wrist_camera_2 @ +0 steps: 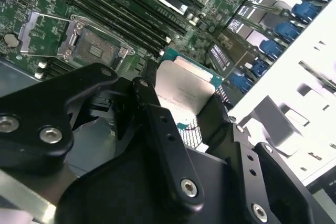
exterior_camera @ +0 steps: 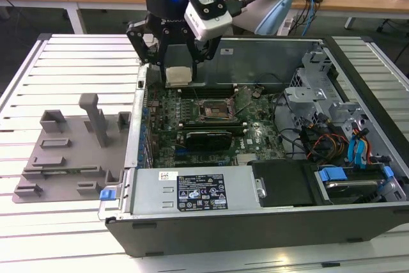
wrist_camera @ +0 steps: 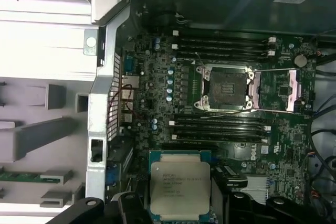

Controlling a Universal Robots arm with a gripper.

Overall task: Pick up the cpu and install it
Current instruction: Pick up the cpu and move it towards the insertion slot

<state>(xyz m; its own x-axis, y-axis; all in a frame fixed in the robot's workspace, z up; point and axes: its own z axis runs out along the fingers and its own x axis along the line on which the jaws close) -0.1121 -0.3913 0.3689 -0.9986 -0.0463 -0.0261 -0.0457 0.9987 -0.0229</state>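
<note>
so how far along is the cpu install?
Done: cpu picked up. In hand: pincer shut on it, holding it above the board, to one side of the socket. Left: seating it; the socket stands open and empty.

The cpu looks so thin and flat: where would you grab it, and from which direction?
Grip the cpu by two opposite edges, from above, as the gripper does now. Its flat metal top offers nothing to pinch, and the underside should stay free for the socket.
</note>
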